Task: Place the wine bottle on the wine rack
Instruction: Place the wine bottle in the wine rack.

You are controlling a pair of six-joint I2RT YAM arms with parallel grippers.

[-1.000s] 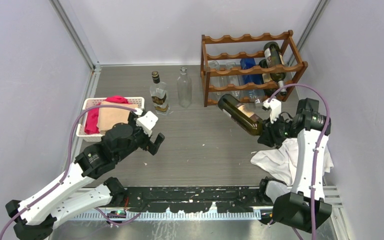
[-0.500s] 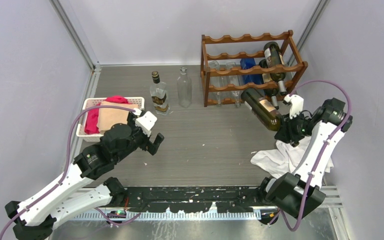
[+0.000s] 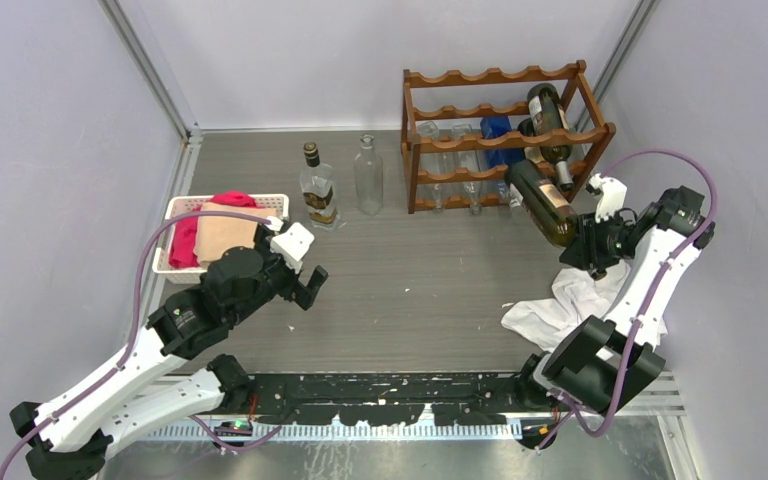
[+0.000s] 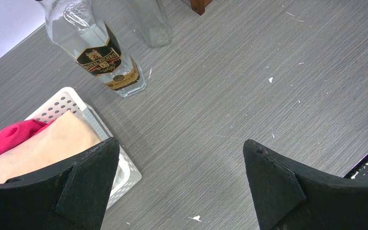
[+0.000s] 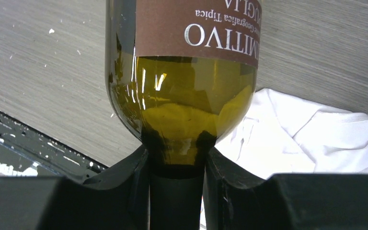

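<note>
Right claw (image 3: 588, 248) is clamped on the neck of the wine bottle (image 3: 542, 200), which hangs tilted right of centre, fat end up against the lower right front of the wine rack (image 3: 490, 75) but not resting in a slot. Left claw (image 3: 305, 280), lower left, is wide open with nothing in it, over the table (image 3: 410, 290).

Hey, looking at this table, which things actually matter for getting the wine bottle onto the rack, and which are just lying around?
For the job:
wine bottle, held by its neck in the right gripper
wine rack

Just lying about:
whisky bottle
clear bottle
white basket of cloths
white cloth
dark bottle already in the rack
</note>
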